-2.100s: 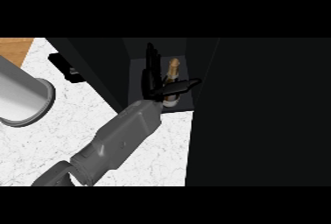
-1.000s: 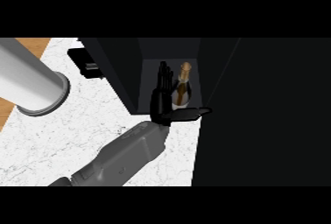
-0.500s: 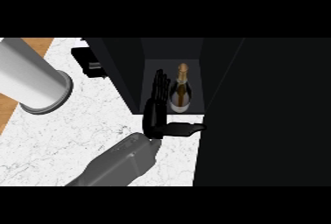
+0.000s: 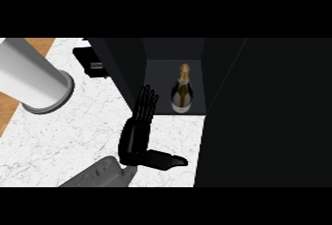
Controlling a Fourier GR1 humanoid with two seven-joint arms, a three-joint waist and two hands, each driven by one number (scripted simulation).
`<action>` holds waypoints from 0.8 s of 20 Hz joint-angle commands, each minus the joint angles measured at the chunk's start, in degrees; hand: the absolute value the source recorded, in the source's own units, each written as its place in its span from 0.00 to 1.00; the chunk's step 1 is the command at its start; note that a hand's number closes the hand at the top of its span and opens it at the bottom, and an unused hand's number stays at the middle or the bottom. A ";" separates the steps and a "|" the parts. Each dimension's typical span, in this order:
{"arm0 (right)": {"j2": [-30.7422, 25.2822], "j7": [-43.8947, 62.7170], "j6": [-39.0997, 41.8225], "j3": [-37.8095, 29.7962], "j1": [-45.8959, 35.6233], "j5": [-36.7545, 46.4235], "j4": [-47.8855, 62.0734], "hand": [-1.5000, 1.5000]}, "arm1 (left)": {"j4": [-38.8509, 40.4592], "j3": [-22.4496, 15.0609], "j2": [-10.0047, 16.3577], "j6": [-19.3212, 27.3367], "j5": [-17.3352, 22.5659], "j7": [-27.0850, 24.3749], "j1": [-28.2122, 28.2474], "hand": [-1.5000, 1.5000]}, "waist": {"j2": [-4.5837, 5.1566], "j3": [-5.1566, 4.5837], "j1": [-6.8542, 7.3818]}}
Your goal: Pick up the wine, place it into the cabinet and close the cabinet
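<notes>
Nr wine, robot hand open, not touching

White marbled worktop, wood strip along left edge. Large grey cylinder rests at left. Small black object at far edge. Dark cabinet at right, compartment open; wine bottle upright inside.

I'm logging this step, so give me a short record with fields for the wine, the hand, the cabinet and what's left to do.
cabinet: open, dark inside
wine bottle: upright inside the cabinet, not held
right hand: open, fingers straight, left of the bottle and apart from it
counter: white marble, under the hand
left to do: close the cabinet
</notes>
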 commanded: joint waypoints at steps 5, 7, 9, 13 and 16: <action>-6.31 -0.19 9.46 -1.80 3.24 -8.49 -2.87 1.00 | -14.30 0.08 9.91 -4.05 -4.10 3.40 6.73 0.00 | 0.02 0.02 -0.40; -6.81 -0.19 10.25 -0.38 1.01 -7.24 -1.46 1.00 | -18.58 -0.27 14.94 -6.62 -5.01 1.86 12.01 1.00 | 0.04 0.00 0.10; -6.84 1.60 11.28 2.28 2.38 -8.29 -3.08 1.00 | -22.20 2.09 17.85 -7.21 -4.54 4.38 12.22 1.00 | 0.03 -0.01 -0.06; -5.67 5.52 10.44 5.79 2.65 -12.66 -5.80 1.00 | -26.67 4.61 23.58 -11.17 -4.10 2.05 19.29 1.00 | -0.01 -0.04 0.10; -3.89 7.53 9.95 12.21 6.88 -11.36 -10.06 1.00 | -32.30 6.22 27.27 -9.95 -3.78 4.17 20.94 1.00 | -0.21 -0.02 -0.13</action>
